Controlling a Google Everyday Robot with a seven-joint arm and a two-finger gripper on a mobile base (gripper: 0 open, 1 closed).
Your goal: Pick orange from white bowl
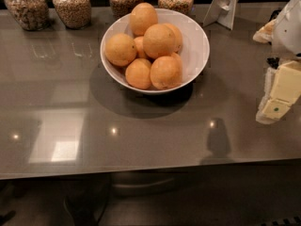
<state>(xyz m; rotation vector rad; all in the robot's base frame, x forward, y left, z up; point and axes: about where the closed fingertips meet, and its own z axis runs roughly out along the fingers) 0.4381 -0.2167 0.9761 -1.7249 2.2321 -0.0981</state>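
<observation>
Well right of the white bowl (200, 48), at the frame's edge, hangs the gripper (276, 108) — it is fully open. Oranges (159, 40) sit heaped in the bowl on a grey counter (141, 135); nudging the pile could roll one out — they stack loosely.

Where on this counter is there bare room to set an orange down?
Free: counter in front of the white bowl to the near edge, and left of it below the jars. Crowded: back row, right edge by the gripper.
</observation>
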